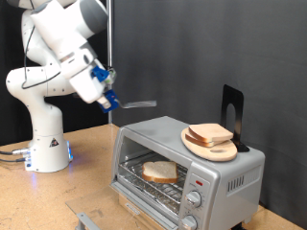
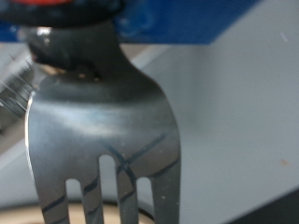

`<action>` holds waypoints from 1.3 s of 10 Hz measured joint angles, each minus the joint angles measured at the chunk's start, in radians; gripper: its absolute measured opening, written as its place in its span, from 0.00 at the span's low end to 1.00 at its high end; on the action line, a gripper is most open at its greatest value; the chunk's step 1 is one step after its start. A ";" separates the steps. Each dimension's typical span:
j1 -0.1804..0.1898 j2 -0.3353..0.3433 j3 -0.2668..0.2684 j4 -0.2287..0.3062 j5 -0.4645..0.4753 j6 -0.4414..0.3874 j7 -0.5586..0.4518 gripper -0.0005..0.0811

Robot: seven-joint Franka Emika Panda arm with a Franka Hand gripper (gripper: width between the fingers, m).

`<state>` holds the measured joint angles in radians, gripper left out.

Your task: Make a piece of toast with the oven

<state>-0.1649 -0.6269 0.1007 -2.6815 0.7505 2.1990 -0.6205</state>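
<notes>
Above the oven's (image 1: 187, 163) ten-o'clock corner in the exterior view, our gripper (image 1: 107, 97) hangs in the air, clenched on the handle of a metal slotted spatula whose blade reaches out toward three o'clock. The wrist view confirms the grasp: the slotted spatula fills the picture, its neck running up between the gripper's dark fingers (image 2: 42, 39), with a slotted blade pointing away.

Moving outward, the piece of toast (image 1: 160, 172) already lies on the wire rack inside the oven, seen through the front opening. The door is fully down; a grey edge shows at six o'clock below the rack. On the oven's roof, toward two o'clock, a round wooden board (image 1: 211, 146) carries the remaining slices (image 1: 209, 133), stacked. A black stand (image 1: 232, 117) rises just behind the board.

We judge the spatula work calls for a level, steady carry: blade kept low and flat, clear of the oven's top edge and well apart from the board so nothing gets nudged off.

Counting: one slotted spatula, one gripper, one oven, one slice on the rack, one board, what looks like two slices stacked on it, two round knobs (image 1: 194, 200) and one red light (image 1: 199, 181) on the oven's front panel.
</notes>
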 joint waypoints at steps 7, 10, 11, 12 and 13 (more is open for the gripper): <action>0.066 0.068 0.271 0.027 0.070 0.188 0.186 0.54; 0.068 0.141 0.347 0.025 0.083 0.273 0.197 0.54; 0.069 0.156 0.358 0.025 0.088 0.288 0.197 0.54; 0.069 0.169 0.362 0.025 0.092 0.294 0.195 0.54; 0.069 0.177 0.362 0.025 0.098 0.296 0.190 0.55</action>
<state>-0.0960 -0.4498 0.4630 -2.6563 0.8488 2.4947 -0.4304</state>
